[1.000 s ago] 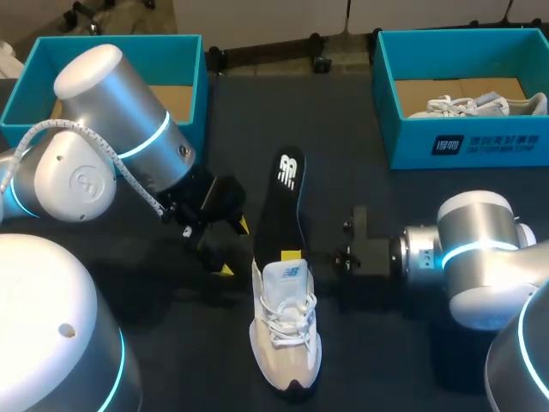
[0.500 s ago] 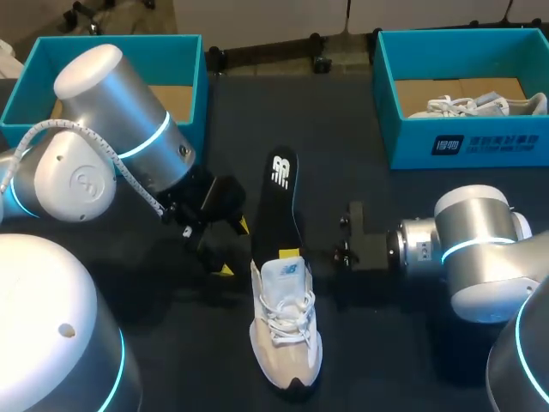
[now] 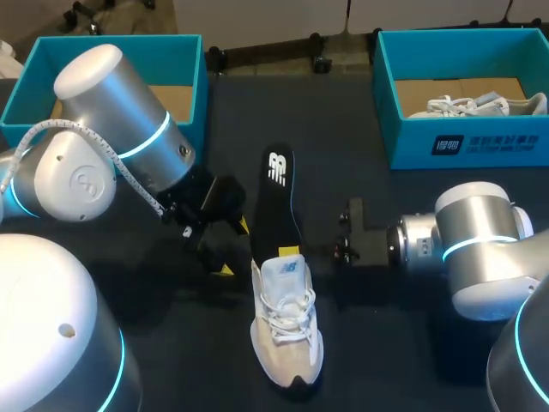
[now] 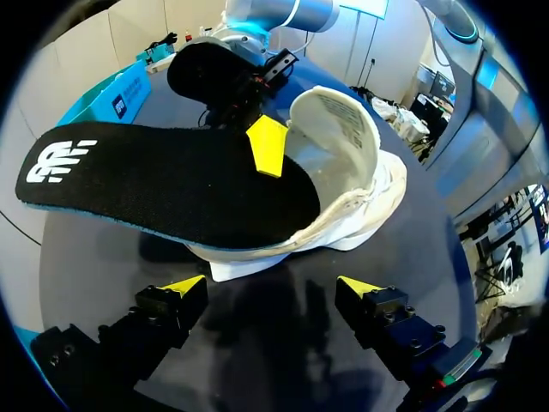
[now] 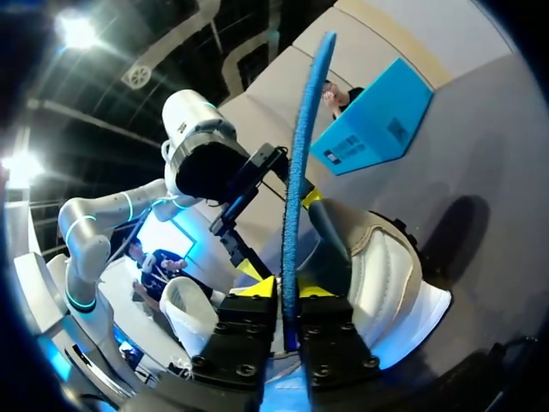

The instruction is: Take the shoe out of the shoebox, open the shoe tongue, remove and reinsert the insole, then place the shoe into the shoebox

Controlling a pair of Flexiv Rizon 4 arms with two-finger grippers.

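A white shoe (image 3: 287, 330) lies on the dark table, toe toward me. The black insole (image 3: 276, 202) sticks out of its opening and slants away across the table. My right gripper (image 3: 291, 254) comes in from the right at the shoe's collar; in the right wrist view its fingers (image 5: 287, 292) are shut on the insole's blue edge (image 5: 300, 154). My left gripper (image 3: 233, 247) stands open just left of the insole, touching nothing. In the left wrist view the insole (image 4: 163, 184) and shoe (image 4: 360, 172) lie ahead of its open fingers (image 4: 270, 285).
A teal shoebox (image 3: 403, 137) at the back right holds another white shoe (image 3: 480, 105). A second teal box (image 3: 103, 41) stands at the back left, partly hidden behind my left arm. Bare dark table lies between the boxes.
The insole's far end has swung to the left and the right gripper has shifted slightly left with it. The left arm has not moved.
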